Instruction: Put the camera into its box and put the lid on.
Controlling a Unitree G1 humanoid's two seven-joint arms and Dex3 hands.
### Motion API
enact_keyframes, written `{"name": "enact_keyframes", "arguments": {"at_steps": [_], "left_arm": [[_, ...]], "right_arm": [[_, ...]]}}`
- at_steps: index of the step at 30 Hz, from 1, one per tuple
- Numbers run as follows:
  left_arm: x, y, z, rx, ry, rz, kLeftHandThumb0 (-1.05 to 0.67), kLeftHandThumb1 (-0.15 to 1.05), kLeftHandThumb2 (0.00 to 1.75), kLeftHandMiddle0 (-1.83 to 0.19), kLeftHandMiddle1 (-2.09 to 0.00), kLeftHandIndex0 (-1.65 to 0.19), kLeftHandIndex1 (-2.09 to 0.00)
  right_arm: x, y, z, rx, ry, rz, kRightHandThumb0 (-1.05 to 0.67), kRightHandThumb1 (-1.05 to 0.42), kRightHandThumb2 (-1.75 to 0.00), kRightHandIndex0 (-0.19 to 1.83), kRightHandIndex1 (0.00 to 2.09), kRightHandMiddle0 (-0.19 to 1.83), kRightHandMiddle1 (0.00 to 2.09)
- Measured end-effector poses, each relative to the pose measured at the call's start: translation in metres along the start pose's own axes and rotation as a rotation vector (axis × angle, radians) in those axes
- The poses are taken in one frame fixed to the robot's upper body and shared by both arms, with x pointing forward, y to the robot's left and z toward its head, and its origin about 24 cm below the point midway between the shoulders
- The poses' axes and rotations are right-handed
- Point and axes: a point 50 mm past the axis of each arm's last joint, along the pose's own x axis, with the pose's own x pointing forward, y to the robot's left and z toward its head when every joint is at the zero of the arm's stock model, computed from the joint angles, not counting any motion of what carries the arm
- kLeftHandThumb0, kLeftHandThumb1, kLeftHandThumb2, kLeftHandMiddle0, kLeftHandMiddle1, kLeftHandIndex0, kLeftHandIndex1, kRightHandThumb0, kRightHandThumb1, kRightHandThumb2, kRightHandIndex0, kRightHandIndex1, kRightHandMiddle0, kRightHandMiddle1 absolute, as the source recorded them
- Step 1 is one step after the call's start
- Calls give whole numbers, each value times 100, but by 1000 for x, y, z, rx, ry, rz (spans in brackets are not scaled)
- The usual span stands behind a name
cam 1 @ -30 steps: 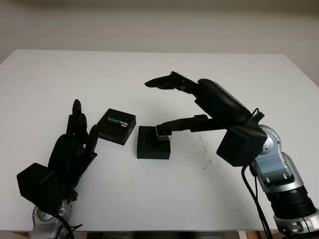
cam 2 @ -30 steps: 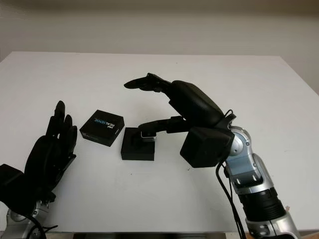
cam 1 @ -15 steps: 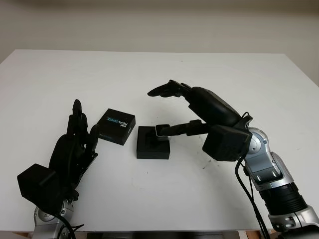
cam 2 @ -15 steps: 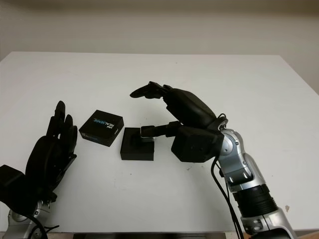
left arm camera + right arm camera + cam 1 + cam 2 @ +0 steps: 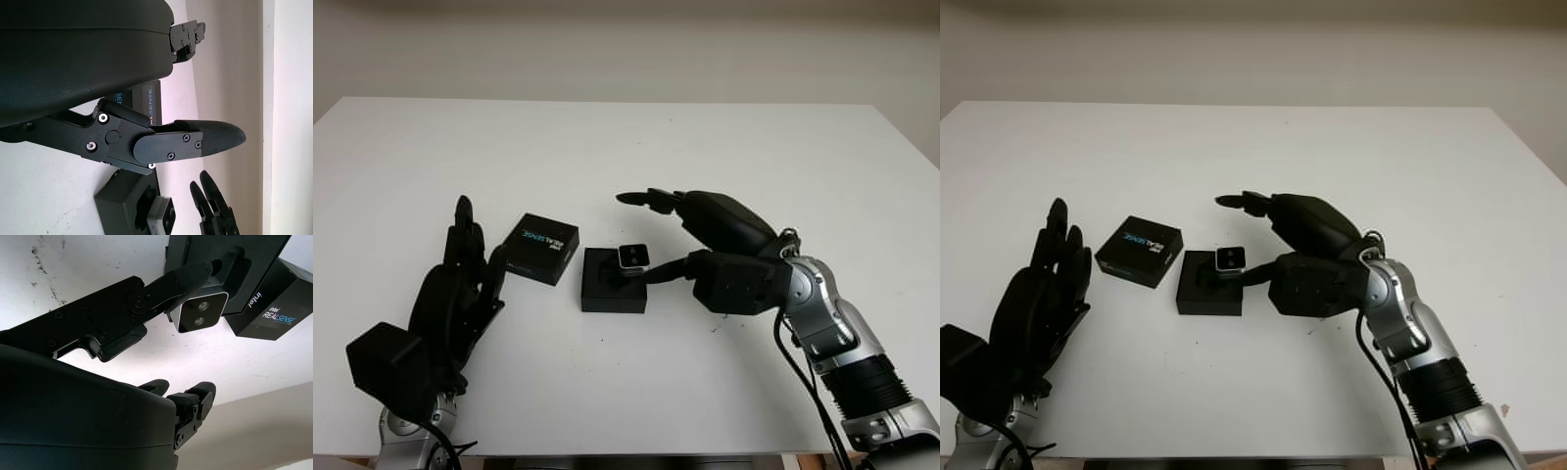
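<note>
The small silver camera (image 5: 633, 257) stands tilted in the recess of the black box base (image 5: 607, 292), its lens face turned up. My right hand (image 5: 641, 235) comes in from the right; its thumb (image 5: 146, 298) lies against the camera's side (image 5: 200, 312), while the other fingers (image 5: 651, 199) hover well above it without closing. The black lid (image 5: 542, 249), printed REALSENSE, lies flat just left of the box. My left hand (image 5: 475, 245) is open, held upright at the front left, a little apart from the lid.
The white table (image 5: 626, 147) stretches far behind and to both sides of the box. A few dark specks (image 5: 715, 289) mark the surface below my right wrist. The table's front edge runs beneath my forearms.
My right hand has dropped lower and its wrist has moved to the left, its fingers coming down. The camera has tipped up so that its lens face shows. The left hand has not moved.
</note>
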Motion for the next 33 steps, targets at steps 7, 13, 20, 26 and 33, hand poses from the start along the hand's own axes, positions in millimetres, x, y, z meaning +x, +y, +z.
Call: {"name": "enact_keyframes", "arguments": {"at_steps": [7, 13, 20, 26, 33], "left_arm": [[0, 0, 0, 1, 0, 0, -75, 105, 48, 19, 0, 19, 0], [0, 0, 0, 0, 1, 2, -76, 105, 47, 19, 0, 19, 0], [-3, 0, -3, -3, 9, 3, -75, 105, 48, 19, 0, 19, 0], [-4, 0, -3, -2, 12, 7, -75, 105, 47, 19, 0, 19, 0], [-4, 0, -3, -3, 12, 0, -75, 105, 47, 19, 0, 19, 0]], "right_arm": [[0, 1, 2, -19, -21, -25, -65, -84, -5, 35, 32, 36, 30], [-2, 4, 1, -10, -20, -60, -62, -84, -5, 44, 38, 46, 40], [-3, 15, -3, 53, -7, -76, -59, -82, -5, 34, 76, 36, 74], [-3, 17, -5, 59, -1, -75, -57, -83, -5, 29, 87, 37, 76], [-3, 19, -7, 65, 8, -67, -55, -82, -5, 27, 98, 39, 75]]}}
